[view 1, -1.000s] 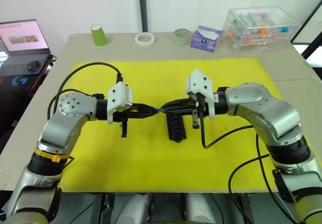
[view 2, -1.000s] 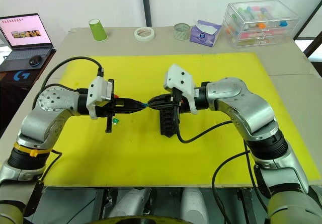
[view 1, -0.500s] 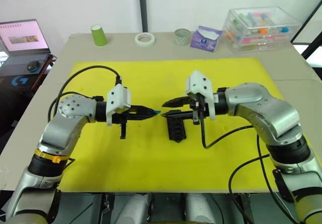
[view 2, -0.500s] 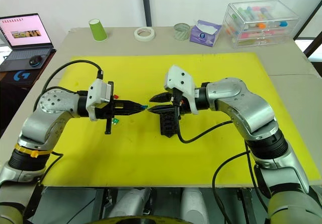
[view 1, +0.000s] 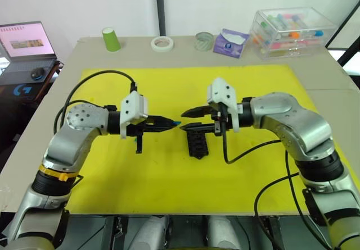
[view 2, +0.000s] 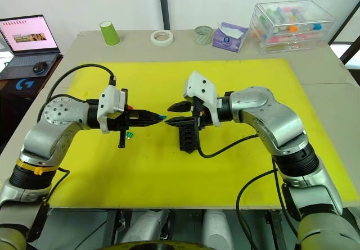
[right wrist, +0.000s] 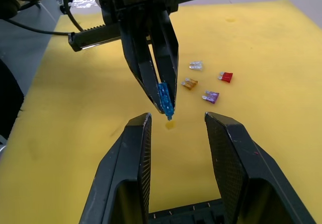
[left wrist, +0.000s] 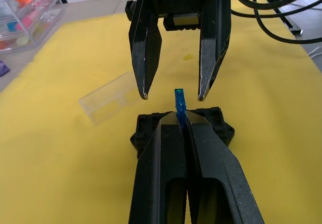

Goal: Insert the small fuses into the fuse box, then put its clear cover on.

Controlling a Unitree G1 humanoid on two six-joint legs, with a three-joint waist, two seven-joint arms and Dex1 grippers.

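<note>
Left claw (view 1: 173, 123) clamped on blue fuse (left wrist: 179, 101), held in the air over mid-surface, tip toward gaping right claw (view 1: 184, 121). Black fuse box (view 1: 198, 143) on yellow mat (view 1: 169, 171) under right claw. Clear cover (left wrist: 108, 103) flat beside box. 5 loose fuses (right wrist: 207, 80) (clear, amber, red, purple, green) on mat below left claw.

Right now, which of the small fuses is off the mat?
The blue fuse, pinched in the left gripper's fingers; the clear, amber, purple, red and green ones lie loose on the yellow mat.
</note>
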